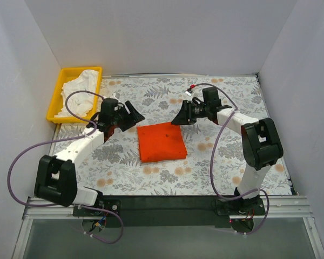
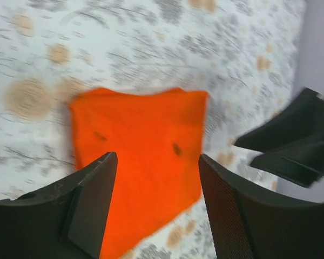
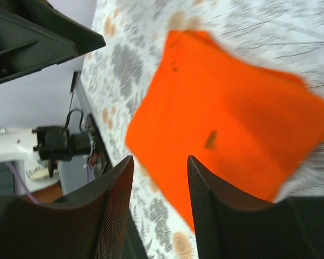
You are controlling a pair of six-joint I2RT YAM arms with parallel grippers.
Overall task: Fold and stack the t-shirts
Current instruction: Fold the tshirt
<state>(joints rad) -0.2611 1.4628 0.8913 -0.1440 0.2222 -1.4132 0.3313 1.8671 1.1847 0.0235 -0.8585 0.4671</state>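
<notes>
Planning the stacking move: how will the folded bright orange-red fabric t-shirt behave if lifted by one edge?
Probably floppy: the folded orange-red fabric t-shirt lies flat in soft layers, so it would likely sag and unfold. Pushed, it may bunch rather than slide on the floral table.

A flower-patterned cloth (image 1: 216, 156) covers the table, printed with grey leaves and pale orange blooms. A yellow plastic tray (image 1: 55, 102) sits at the cloth's far left corner, its long side running along the cloth's left edge. Plain white walls (image 1: 167, 38) close in the cloth on its left, far and right sides. A black strip (image 1: 167, 204) runs along the cloth's near edge.
</notes>
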